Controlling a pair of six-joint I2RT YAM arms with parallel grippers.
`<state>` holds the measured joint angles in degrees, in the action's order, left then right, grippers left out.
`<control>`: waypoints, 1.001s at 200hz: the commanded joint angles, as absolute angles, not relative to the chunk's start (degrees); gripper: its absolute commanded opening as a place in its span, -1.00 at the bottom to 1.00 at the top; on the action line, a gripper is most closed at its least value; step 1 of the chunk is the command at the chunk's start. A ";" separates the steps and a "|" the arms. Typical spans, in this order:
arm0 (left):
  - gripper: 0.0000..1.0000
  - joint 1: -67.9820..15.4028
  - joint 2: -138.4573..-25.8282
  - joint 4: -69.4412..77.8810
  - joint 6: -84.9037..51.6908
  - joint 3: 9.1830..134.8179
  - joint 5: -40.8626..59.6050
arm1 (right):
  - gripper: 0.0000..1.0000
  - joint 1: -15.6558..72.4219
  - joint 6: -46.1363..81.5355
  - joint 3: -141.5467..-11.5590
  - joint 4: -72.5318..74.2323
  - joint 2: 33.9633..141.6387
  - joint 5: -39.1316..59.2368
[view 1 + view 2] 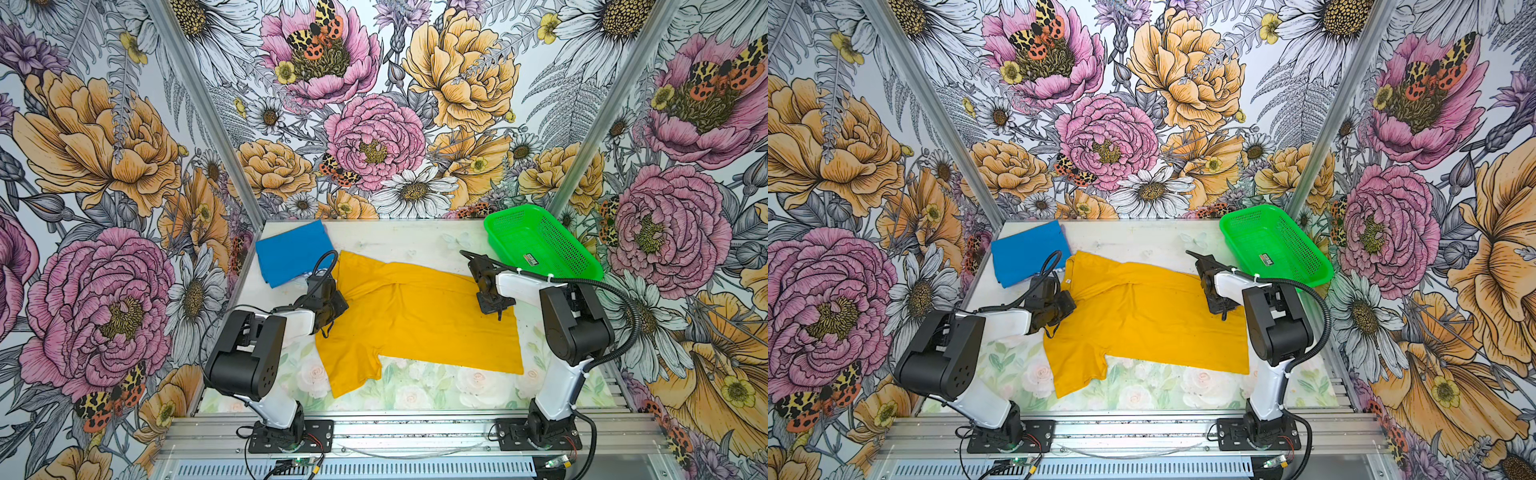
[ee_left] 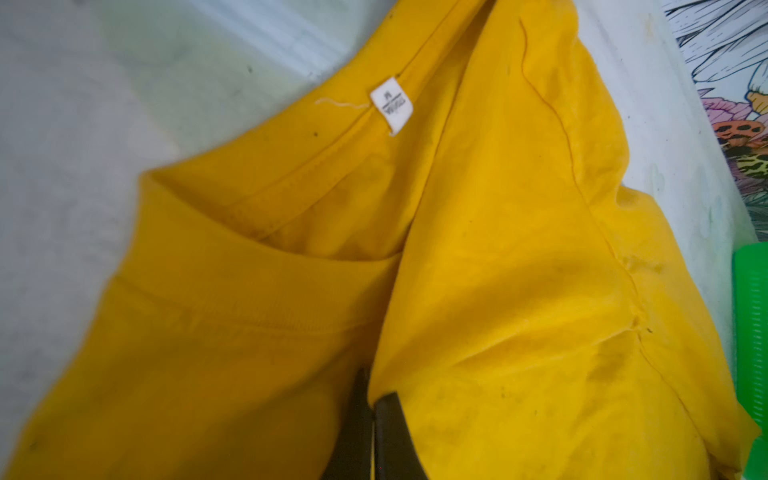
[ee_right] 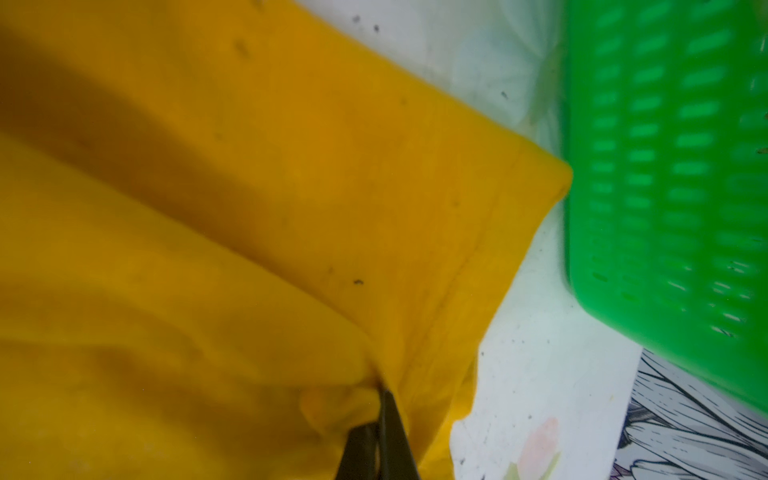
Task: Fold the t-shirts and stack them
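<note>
Flowered wallpaper (image 1: 374, 104) walls in a pale tabletop printed with faded roses (image 1: 436, 390), and on it we are working the mustard-yellow cloth t-shirt (image 1: 415, 316). Our left gripper (image 2: 374, 419) has its dark jaws pressed together with a raised fold of that shirt caught at their tips, just short of the ribbed collar (image 2: 249, 199) and its white neck label (image 2: 392, 106). Our right gripper (image 3: 384, 401) is likewise clamped on a small bunch of the same shirt, close inside the bottom hem (image 3: 478, 257). Between the two claws the cloth lies mostly flat on the table, with one sleeve (image 1: 353, 370) spread loose on the near side of the left claw. We judge the pinches to be the weak point: each holds little cloth, so a quick pull could slip it free, or lift one layer only and leave the other behind. If one claw travels faster than the other, the fold line would skew. Just beyond the right claw, that hem's corner lies close to the bright green perforated plastic basket (image 1: 548, 241); a sweep that way could snag or shove it. Past the left claw, the bright blue cloth t-shirt (image 1: 291, 253) lies flat, but the left arm's cable (image 1: 329, 252) loops near it and could drag it out of shape.
</note>
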<state>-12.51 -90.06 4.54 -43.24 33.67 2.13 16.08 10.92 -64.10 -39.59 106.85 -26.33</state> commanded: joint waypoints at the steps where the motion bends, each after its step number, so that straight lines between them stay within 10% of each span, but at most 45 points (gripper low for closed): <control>1: -1.00 -16.87 -87.23 -2.13 -49.81 27.47 -5.76 | -1.00 18.19 11.81 -62.20 -42.63 105.03 -22.39; 123: -1.00 -70.21 -43.78 -54.85 -108.79 13.67 -36.95 | -1.00 45.05 24.54 -57.31 -52.54 100.06 -13.76; 167: -1.00 -71.41 -39.68 -57.84 -105.86 19.10 -44.06 | -1.00 45.76 27.42 -55.40 -55.10 91.50 -16.89; 200: -1.00 -61.32 -38.22 -47.08 -79.63 25.37 -48.22 | -1.00 32.16 20.66 -63.45 -56.93 90.65 -23.96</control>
